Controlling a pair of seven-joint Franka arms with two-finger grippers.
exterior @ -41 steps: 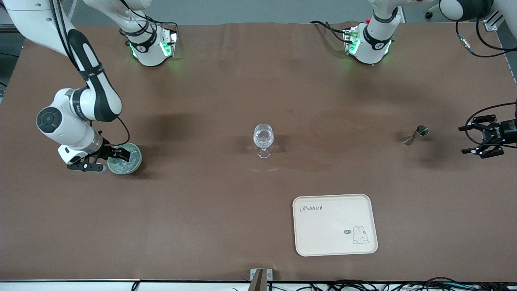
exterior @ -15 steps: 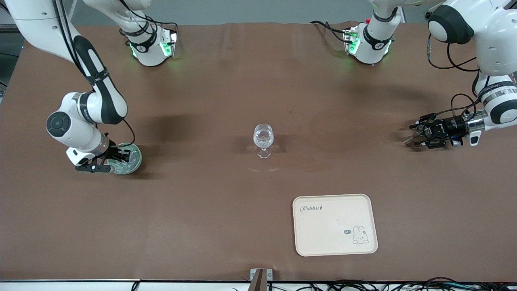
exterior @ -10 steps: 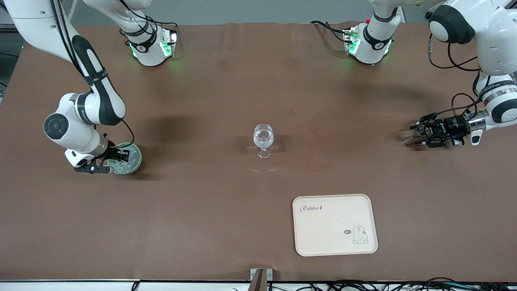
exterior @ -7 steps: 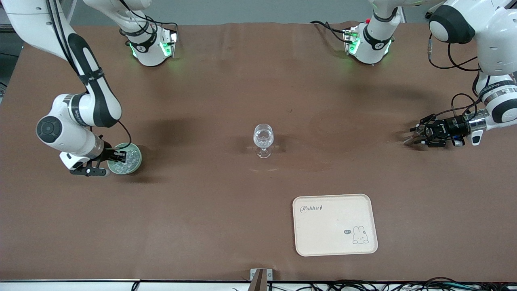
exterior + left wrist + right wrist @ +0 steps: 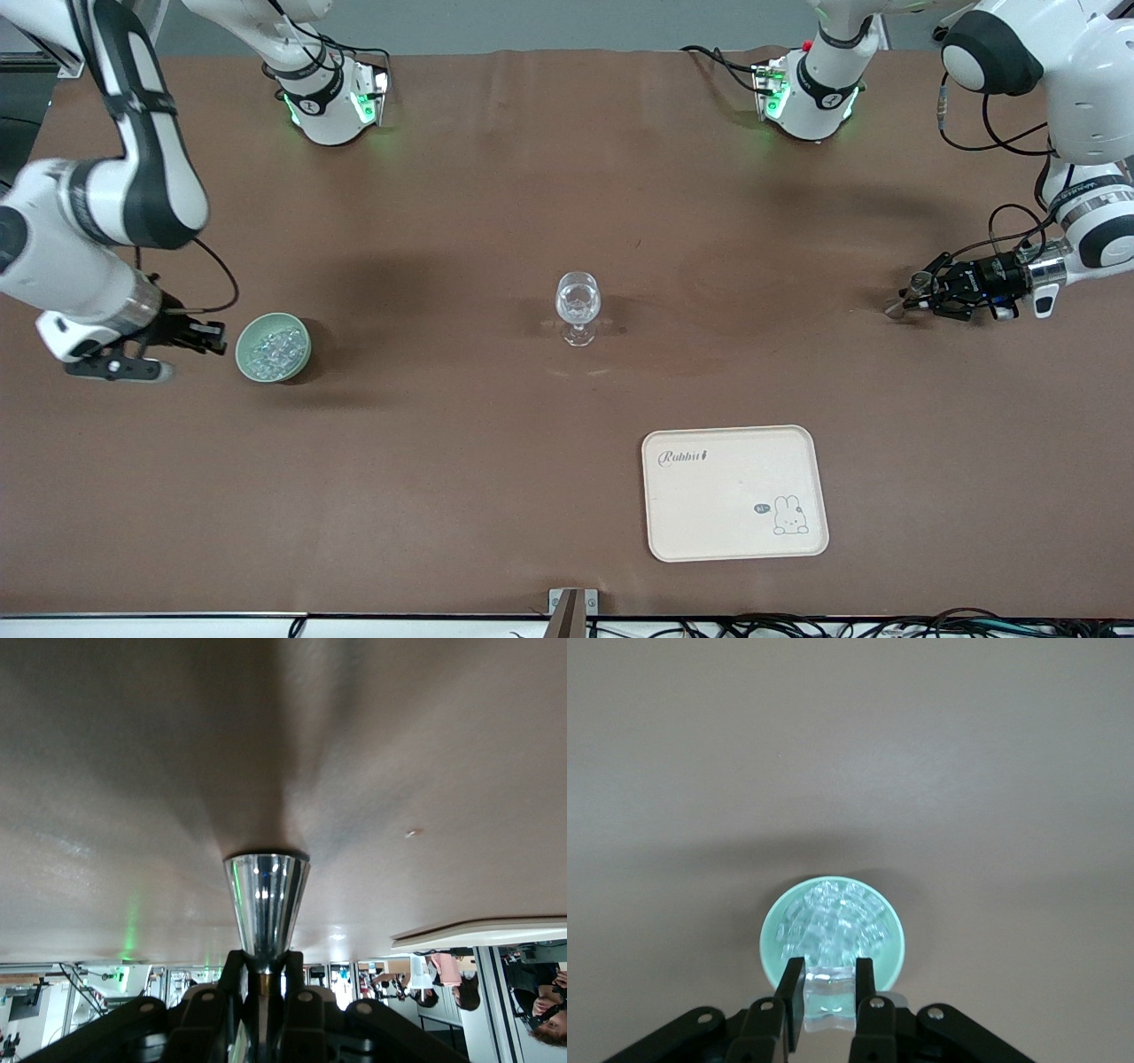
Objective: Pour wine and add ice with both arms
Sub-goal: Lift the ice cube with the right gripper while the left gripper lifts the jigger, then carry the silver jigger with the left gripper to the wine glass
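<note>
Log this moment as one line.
right hand: shut on ice cube, above bowl | left hand: shut on jigger | glass: mid-table

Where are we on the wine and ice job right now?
Done: both pickups. The right gripper is shut on an ice chunk, raised beside the green bowl. The left gripper is shut on the metal jigger near the table's left-arm end. Left: carry both to the stemmed glass, pour, drop the ice.
</note>
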